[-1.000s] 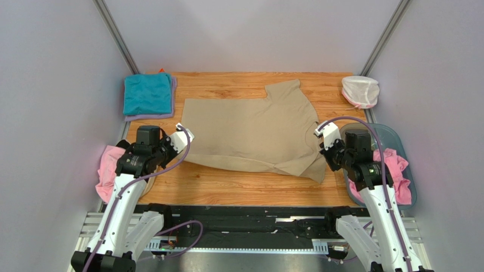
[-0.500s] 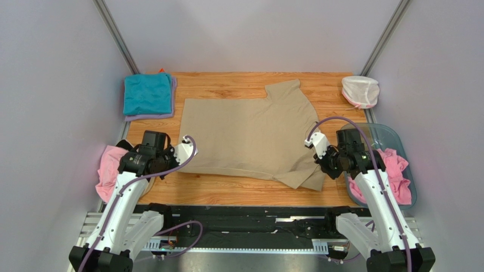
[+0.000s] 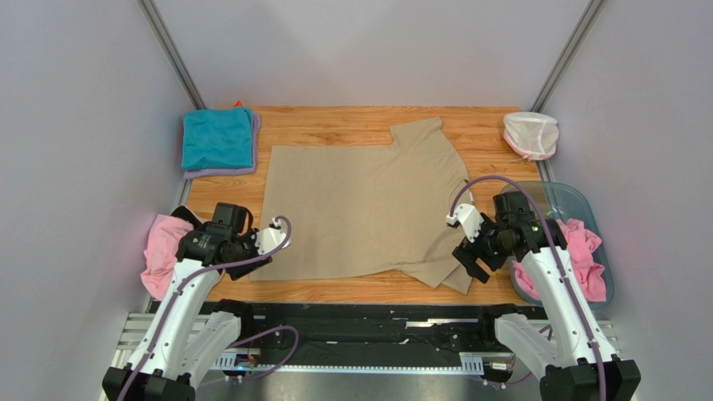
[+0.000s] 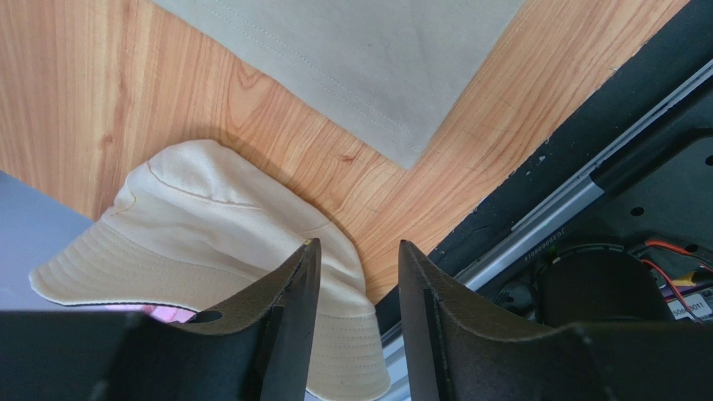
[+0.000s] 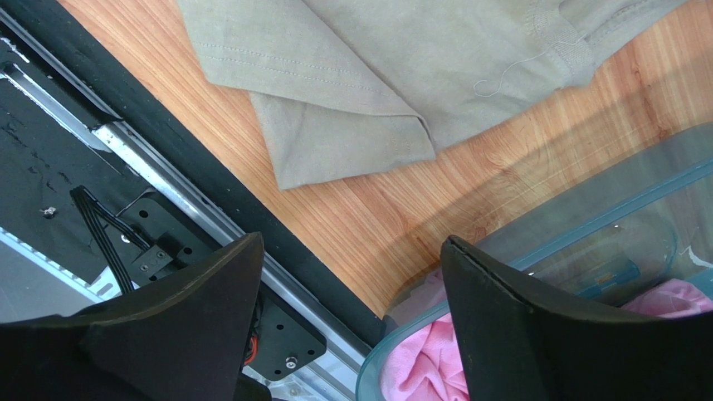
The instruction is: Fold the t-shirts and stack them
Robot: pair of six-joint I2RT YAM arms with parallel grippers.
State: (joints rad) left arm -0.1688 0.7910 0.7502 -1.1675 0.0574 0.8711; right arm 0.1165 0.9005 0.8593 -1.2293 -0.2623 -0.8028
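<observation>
Wrist views are showing left gripper (image 4: 358,246) and right gripper (image 5: 351,241) parted, empty; doubled corner of the tan t-shirt (image 5: 351,50), ahead of the right jaws, is probably needing flattening first.

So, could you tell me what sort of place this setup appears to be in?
Probably a robotics lab test cell: plain grey panel walls box in a wood-grain table, the left arm and right arm stand on a metal rail at its near edge, and a tan t-shirt lies spread out.
</observation>
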